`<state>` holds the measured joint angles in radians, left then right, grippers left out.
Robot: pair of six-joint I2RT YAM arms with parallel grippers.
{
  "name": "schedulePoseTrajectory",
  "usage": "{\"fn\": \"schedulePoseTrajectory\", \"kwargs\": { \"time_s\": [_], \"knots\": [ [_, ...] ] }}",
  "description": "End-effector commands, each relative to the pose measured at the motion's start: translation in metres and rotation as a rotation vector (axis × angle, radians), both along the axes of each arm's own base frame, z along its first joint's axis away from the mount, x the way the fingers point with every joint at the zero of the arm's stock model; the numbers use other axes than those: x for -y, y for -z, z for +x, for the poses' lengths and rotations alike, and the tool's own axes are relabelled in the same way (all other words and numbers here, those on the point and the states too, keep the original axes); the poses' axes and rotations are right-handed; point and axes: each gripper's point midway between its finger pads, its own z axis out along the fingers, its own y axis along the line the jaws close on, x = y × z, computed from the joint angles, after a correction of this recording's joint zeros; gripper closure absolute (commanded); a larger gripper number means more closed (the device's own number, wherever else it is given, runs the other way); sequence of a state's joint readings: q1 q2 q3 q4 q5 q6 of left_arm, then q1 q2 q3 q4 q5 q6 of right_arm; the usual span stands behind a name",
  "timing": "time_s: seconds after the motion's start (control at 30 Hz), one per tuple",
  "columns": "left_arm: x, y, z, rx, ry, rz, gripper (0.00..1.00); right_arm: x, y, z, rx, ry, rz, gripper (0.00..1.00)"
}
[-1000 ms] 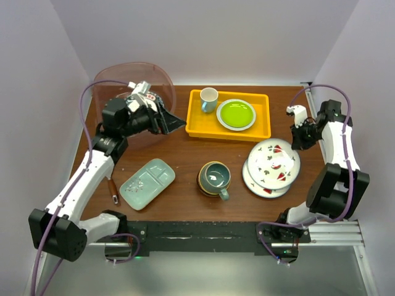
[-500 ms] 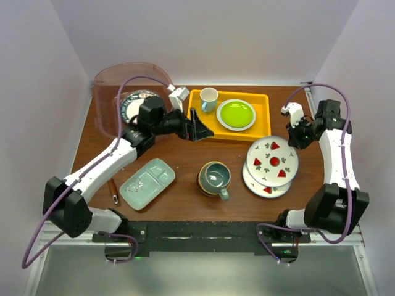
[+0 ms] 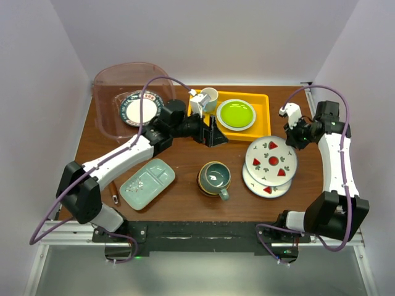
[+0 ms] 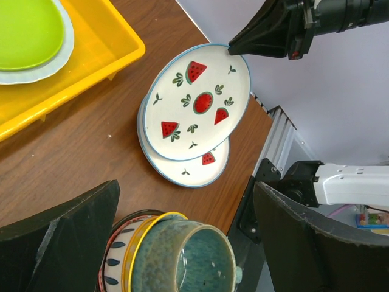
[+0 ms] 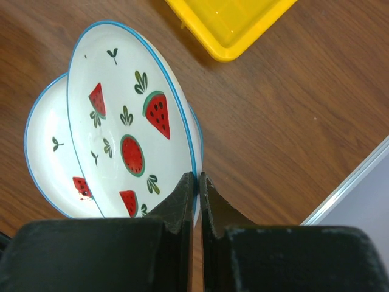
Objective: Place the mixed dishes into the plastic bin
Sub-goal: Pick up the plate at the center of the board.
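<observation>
Right claw (image 5: 196, 177) is pinching rim of top plate (image 5: 130, 146) by desk (image 3: 185, 161) right edge; likely stiff, slippery, breakable. Left claw (image 4: 186, 184) is hanging open.

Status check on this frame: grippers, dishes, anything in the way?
Left gripper open, empty, above table by yellow tray. Right gripper shut on rim of top watermelon plate. Floral plate already in bin. Left arm spans route to bin.

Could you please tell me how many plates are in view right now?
4. One patterned plate lies in the bin; one green plate in the yellow tray; a top watermelon plate is held up over a bottom watermelon plate at the right. Others could hide underneath.
</observation>
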<state>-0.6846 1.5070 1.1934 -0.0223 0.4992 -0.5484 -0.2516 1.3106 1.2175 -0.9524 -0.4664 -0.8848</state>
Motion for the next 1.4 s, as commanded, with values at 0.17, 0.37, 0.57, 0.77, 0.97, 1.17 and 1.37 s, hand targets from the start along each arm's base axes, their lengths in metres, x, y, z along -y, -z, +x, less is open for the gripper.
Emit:
{"fn": "schedulePoseTrajectory", "kwargs": {
  "time_s": [0.17,0.37,0.57,0.77,0.97,1.17,1.37],
  "knots": [
    [0.023,-0.020,0.014,0.148,0.002,-0.045,0.04,-0.015,-0.035,0.010,0.160,-0.076,0.023,1.00],
    [0.042,-0.015,0.016,0.201,0.011,-0.056,0.03,-0.020,-0.039,0.009,0.178,-0.100,0.026,1.00],
    [0.066,-0.007,0.020,0.284,0.024,-0.055,0.05,-0.024,-0.043,0.007,0.191,-0.111,0.030,1.00],
    [0.090,0.006,0.025,0.339,0.059,-0.045,0.07,-0.028,-0.049,0.005,0.212,-0.126,0.038,1.00],
    [0.108,0.031,0.040,0.370,0.088,-0.015,0.08,-0.033,-0.057,0.005,0.234,-0.148,0.045,1.00],
    [0.128,0.047,0.048,0.396,0.141,-0.015,0.09,-0.039,-0.062,-0.001,0.245,-0.184,0.048,1.00],
    [0.139,0.058,0.054,0.442,0.181,-0.011,0.10,-0.045,-0.064,-0.008,0.249,-0.227,0.057,1.00]
  ]
}}
